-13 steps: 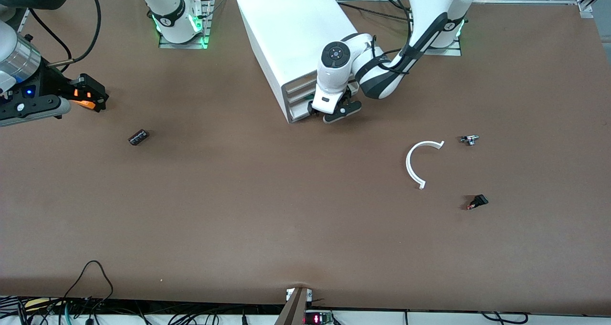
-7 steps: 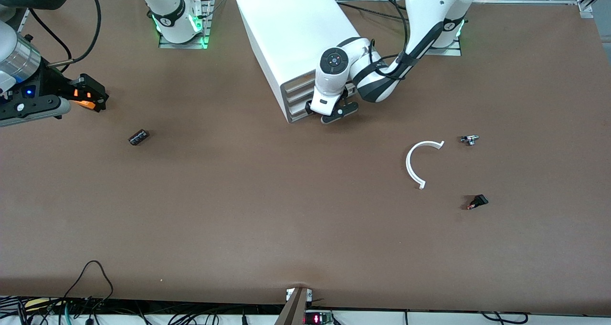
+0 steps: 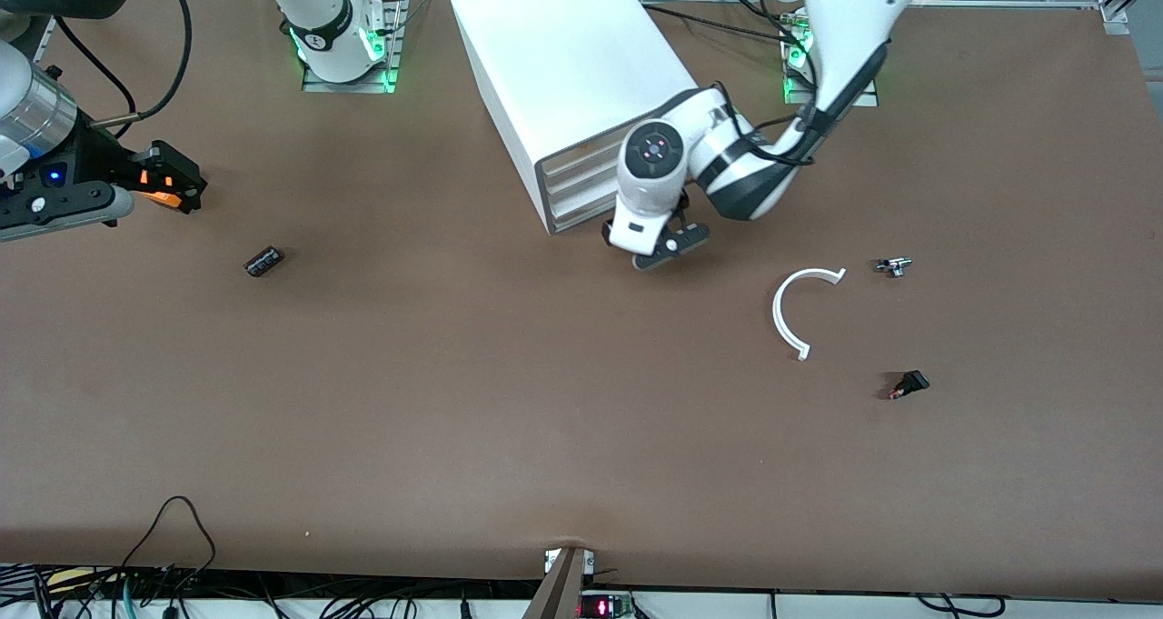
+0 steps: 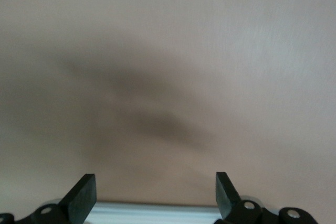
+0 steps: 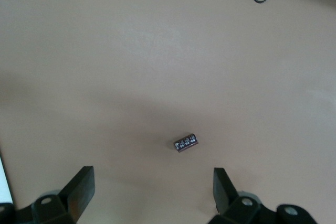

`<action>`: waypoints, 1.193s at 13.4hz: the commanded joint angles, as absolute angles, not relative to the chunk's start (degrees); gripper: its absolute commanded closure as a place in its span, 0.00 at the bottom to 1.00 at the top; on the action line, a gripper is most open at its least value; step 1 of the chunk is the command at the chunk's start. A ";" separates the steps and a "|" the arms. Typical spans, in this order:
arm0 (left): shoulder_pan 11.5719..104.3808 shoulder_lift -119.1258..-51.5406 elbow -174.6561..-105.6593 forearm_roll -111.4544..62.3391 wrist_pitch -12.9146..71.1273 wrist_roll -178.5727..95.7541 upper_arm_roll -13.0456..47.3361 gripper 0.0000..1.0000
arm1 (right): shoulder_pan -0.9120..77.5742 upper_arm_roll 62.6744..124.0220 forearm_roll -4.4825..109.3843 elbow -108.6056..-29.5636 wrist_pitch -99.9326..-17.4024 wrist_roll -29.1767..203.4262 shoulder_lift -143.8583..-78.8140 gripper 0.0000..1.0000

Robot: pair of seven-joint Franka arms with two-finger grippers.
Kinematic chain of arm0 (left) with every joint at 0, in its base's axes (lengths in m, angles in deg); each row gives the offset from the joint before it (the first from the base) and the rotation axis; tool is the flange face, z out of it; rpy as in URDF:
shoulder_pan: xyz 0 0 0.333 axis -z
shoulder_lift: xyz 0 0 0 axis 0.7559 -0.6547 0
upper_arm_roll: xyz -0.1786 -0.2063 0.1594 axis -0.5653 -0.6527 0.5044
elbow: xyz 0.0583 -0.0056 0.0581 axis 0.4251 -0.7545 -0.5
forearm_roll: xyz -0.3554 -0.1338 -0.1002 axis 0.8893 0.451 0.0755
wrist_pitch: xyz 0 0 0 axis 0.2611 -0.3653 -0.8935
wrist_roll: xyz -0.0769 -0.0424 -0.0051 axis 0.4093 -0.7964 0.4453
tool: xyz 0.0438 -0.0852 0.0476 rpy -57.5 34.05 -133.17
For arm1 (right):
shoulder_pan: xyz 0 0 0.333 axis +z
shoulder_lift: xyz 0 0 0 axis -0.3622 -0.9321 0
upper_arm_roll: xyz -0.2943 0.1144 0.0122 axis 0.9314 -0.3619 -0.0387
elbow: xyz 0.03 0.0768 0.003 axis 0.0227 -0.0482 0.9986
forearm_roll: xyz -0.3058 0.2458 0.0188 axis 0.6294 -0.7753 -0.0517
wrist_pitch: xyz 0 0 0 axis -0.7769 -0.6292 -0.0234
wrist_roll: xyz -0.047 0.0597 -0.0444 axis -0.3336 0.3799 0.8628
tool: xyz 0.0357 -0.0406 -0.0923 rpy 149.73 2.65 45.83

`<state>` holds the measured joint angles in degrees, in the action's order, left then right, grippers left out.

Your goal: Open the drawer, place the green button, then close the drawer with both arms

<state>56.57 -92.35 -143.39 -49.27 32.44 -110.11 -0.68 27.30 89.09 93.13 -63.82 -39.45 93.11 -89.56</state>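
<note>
A brown table (image 3: 509,401) fills the scene. Nearest the front camera, toward the left arm's end, lies a small black-and-red switch (image 3: 908,384). A little farther from the camera sits a white curved strip (image 3: 795,310), shaped like an open arc, and just beside its upper end is a small silver-and-black part (image 3: 894,265). At about the same depth, toward the right arm's end, a small dark cylinder (image 3: 263,261) lies on its side; the right wrist view shows it on bare table ahead of that arm's fingers (image 5: 79,190).

The left gripper (image 3: 659,246) hangs low over the table just in front of the cabinet, its two black fingers (image 4: 81,195) spread apart and holding nothing. The left wrist view shows only bare table and a thin white edge between them.

The right gripper (image 3: 177,183) waits over the table's edge at the right arm's end, fingers apart and empty.

Farther away stands the white cabinet (image 3: 568,64), its drawer fronts angled toward the camera. The drawer (image 3: 581,212), lowest in the stack, sits flush with the ones above it. The button cannot be seen in any view.
</note>
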 commanded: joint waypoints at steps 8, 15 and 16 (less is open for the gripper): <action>37.17 -84.07 -142.31 -49.19 24.02 -75.06 -3.37 0.00 | 26.95 89.39 93.25 -63.23 -39.55 92.90 -89.72 0.00; 39.05 -73.44 -135.55 -34.62 8.56 -53.46 12.39 0.00 | 26.95 89.39 93.25 -63.23 -39.64 92.90 -89.81 0.00; 40.13 -71.77 -135.11 -34.34 6.88 -50.54 15.58 0.00 | 26.95 89.39 93.25 -63.23 -39.64 92.90 -89.81 0.00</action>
<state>35.79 -75.81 -136.16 -37.02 10.80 -56.84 8.20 27.25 89.57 93.13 -63.82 -39.58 93.11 -89.61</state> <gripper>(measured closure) 0.000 0.000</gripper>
